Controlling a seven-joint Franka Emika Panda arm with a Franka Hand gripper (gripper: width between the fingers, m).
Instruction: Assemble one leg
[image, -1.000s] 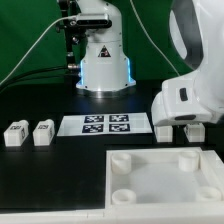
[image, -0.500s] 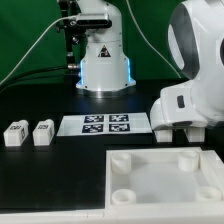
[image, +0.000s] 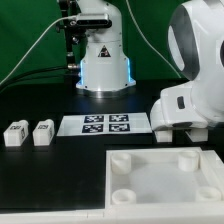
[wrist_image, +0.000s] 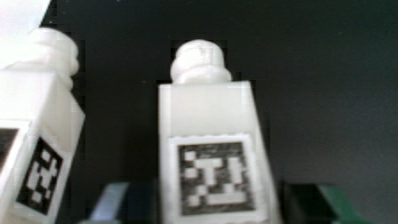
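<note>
In the wrist view a white leg (wrist_image: 214, 130) with a black-and-white tag lies between my open fingers. The fingertips (wrist_image: 118, 200) stand on either side of it with almost no gap on each side. My gripper (wrist_image: 222, 205) holds nothing. A second leg (wrist_image: 39, 120) lies right beside the first. In the exterior view my gripper (image: 180, 128) hangs low over the table at the right, and its hand hides most of these two legs. Two more legs (image: 15, 133) (image: 43, 132) stand at the exterior view's left.
The marker board (image: 105, 125) lies in the middle of the black table. A large white square board with round corner sockets (image: 165, 178) lies in front. The arm's base (image: 104, 60) and cables stand at the back.
The arm's hand shifted slightly toward the exterior view's left and settled over the two legs a second ago. It has held still in the last half second.
</note>
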